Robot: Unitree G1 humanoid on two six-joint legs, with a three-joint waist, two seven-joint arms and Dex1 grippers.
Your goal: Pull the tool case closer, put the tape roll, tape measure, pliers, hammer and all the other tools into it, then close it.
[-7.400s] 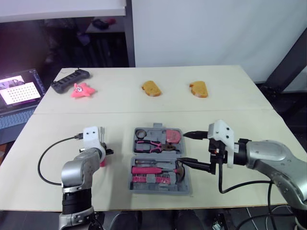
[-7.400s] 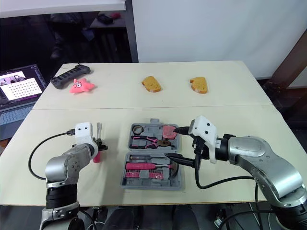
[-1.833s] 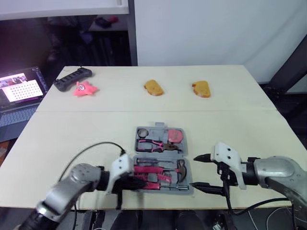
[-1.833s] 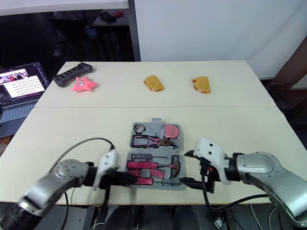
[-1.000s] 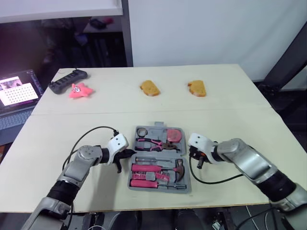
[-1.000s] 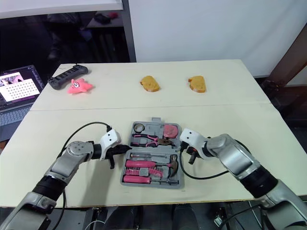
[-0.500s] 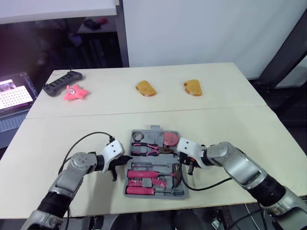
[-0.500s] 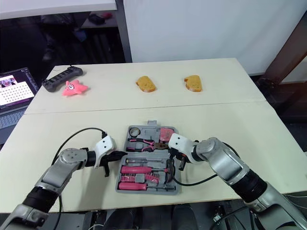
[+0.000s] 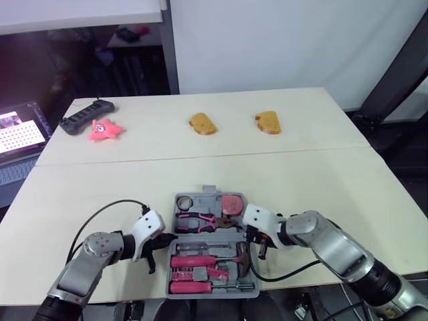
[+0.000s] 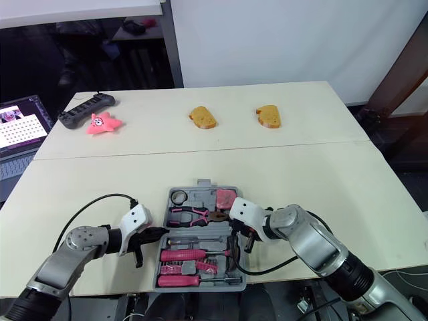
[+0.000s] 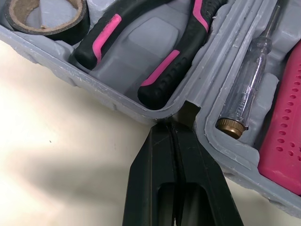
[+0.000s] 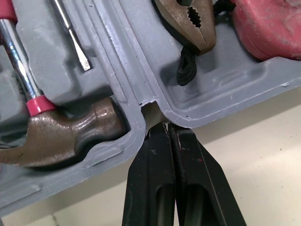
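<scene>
Tool case (image 11: 56, 59) sat at the table's near edge, lid flat open. Tape roll (image 11: 47, 34), pliers (image 11: 162, 70), tape measure (image 12: 268, 23) & hammer (image 12: 70, 136) all in their slots. Left gripper (image 11: 175, 125) & right gripper (image 12: 167, 126), fingers pressed together, tips at the hinge notches on opp. sides. Packing looked done; closing not yet done. No legible writing or brand.

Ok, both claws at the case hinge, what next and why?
Probably lift the left claw and right claw off the hinge and go for the far half's rim to fold it shut: the tool case sits near the table's front edge, pliers, hammer and tape roll seated.
</scene>
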